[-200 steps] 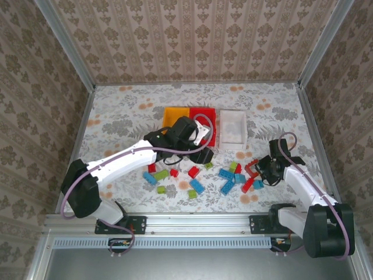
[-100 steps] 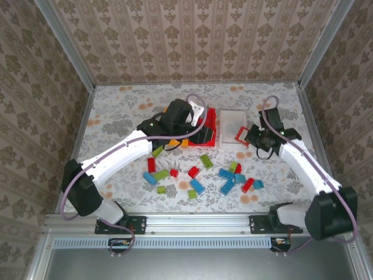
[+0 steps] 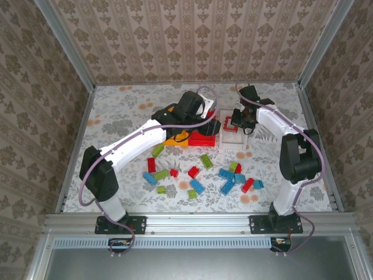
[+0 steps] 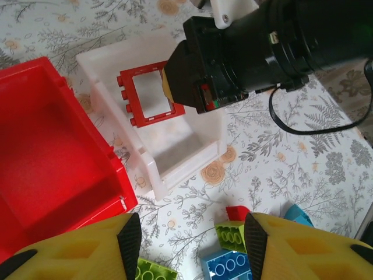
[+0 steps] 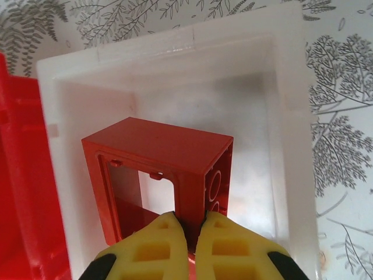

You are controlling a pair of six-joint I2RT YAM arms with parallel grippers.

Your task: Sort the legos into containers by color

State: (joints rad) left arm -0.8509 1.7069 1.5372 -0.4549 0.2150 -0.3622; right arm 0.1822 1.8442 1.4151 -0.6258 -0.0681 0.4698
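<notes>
The right gripper is closed on a red square frame, and its two yellow fingers pinch one corner of this piece from below in the right wrist view. The frame hangs roughly flat over the white bin, on the side that is next to the red bin; I cannot tell if it touches the floor of the white bin. Through the opening of the frame, the pale inside of the white bin is visible. In the top view the three bins stand in one row at the far middle of the flowered table: the orange-yellow bin on the left, partly hidden under the left arm, then the red bin, then the white one. The left gripper is open and holds nothing; it hovers above the table just in front of the near corners of the red and white bins. Under it lie a green lego and a blue lego on the cloth. The other loose legos are spread on the table nearer to the arm bases, for example a blue brick, a red brick and an olive green brick, all well apart from the bins. The inside of the red bin looks empty in the left wrist view.
</notes>
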